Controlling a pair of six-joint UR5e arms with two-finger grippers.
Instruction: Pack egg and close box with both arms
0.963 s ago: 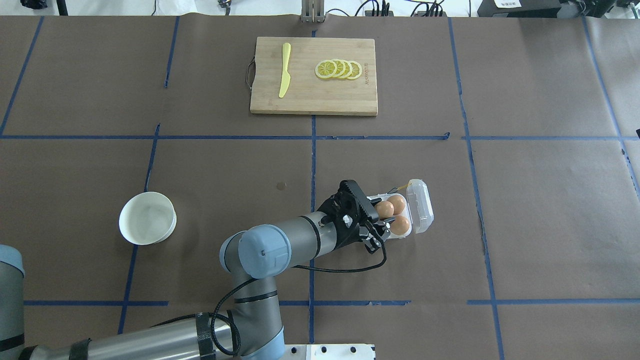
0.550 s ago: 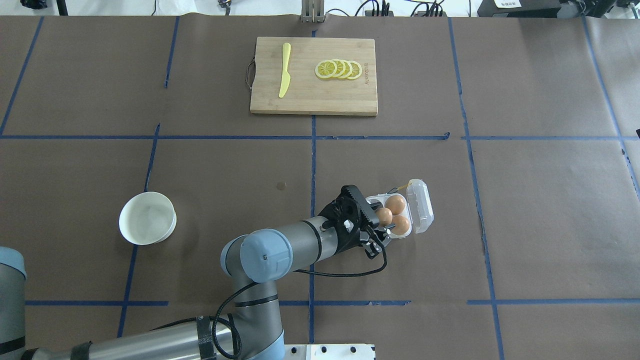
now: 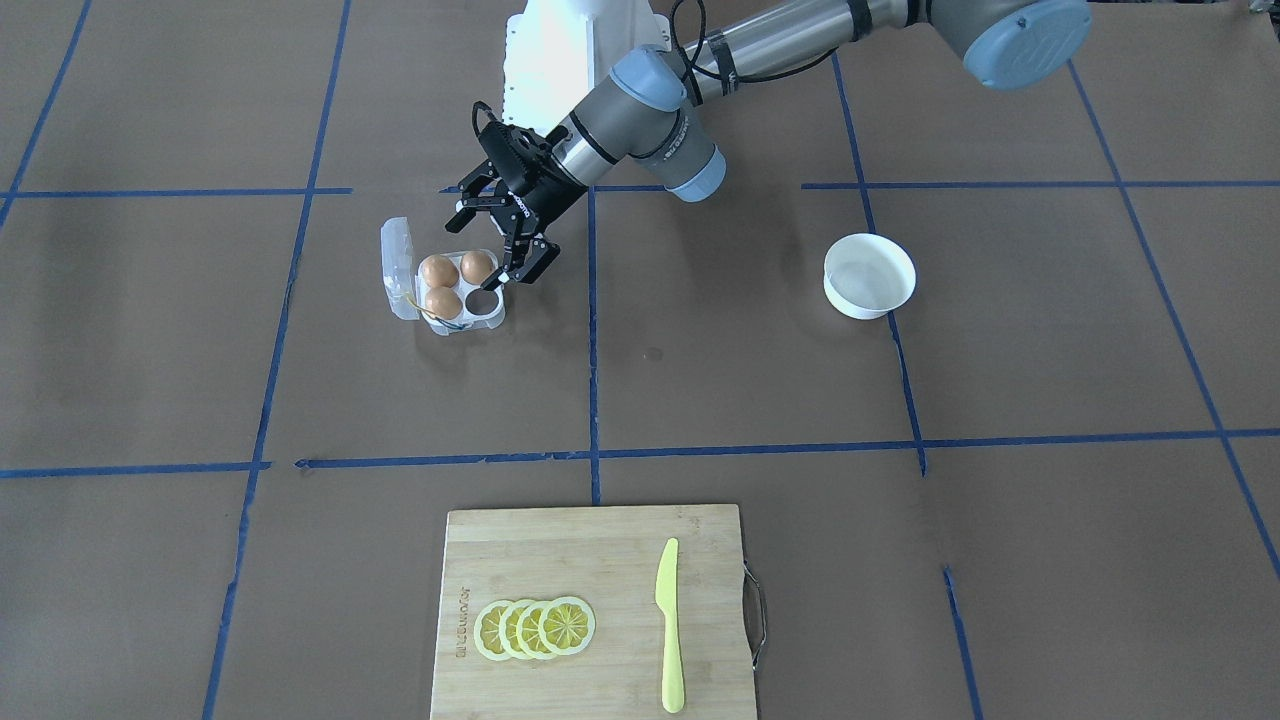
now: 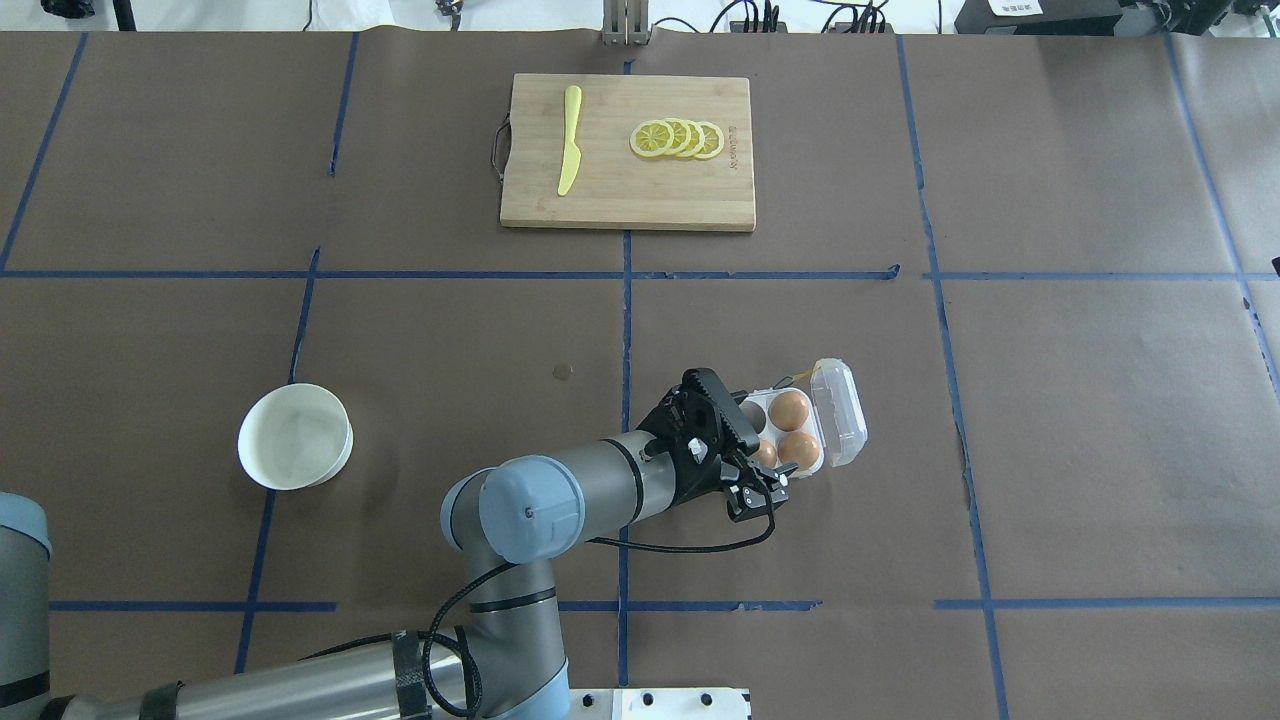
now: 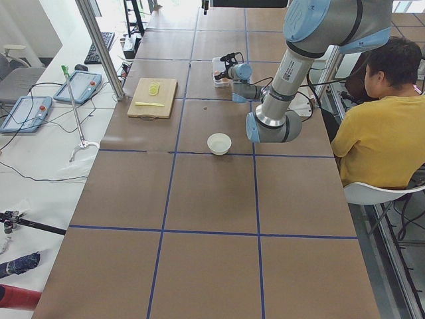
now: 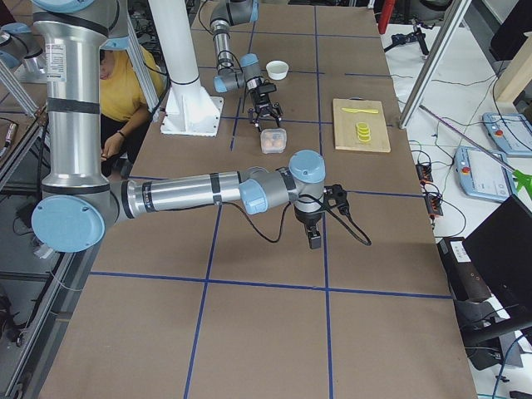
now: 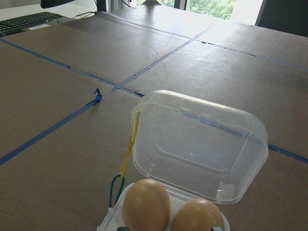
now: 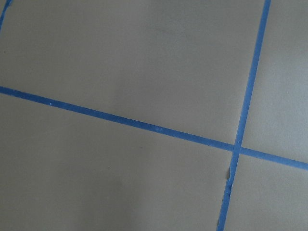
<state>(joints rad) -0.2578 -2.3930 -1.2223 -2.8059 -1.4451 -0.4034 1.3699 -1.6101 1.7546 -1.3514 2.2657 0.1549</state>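
The clear box (image 4: 752,415) stands right of the table's centre, its hinged lid (image 4: 840,412) open on the far side from my left arm. Two eggs (image 4: 790,410) (image 4: 798,450) sit in the cups next to the lid. My left gripper (image 4: 762,462) is open and holds nothing; a third egg (image 4: 765,453) sits in the cup nearest the robot (image 3: 477,266). The fourth cup (image 3: 483,302) is empty. The left wrist view shows the lid (image 7: 197,144), the yellow string (image 7: 131,144) and two eggs (image 7: 146,204). My right gripper (image 6: 313,237) hangs over bare table; I cannot tell whether it is open.
An empty white bowl (image 4: 295,436) stands to the left. A wooden cutting board (image 4: 627,195) at the far edge carries a yellow knife (image 4: 569,150) and lemon slices (image 4: 677,138). A person in yellow (image 5: 375,139) sits beside the table.
My left gripper has opened and let go of the egg, which now sits in the near cup. The far cup now shows empty.
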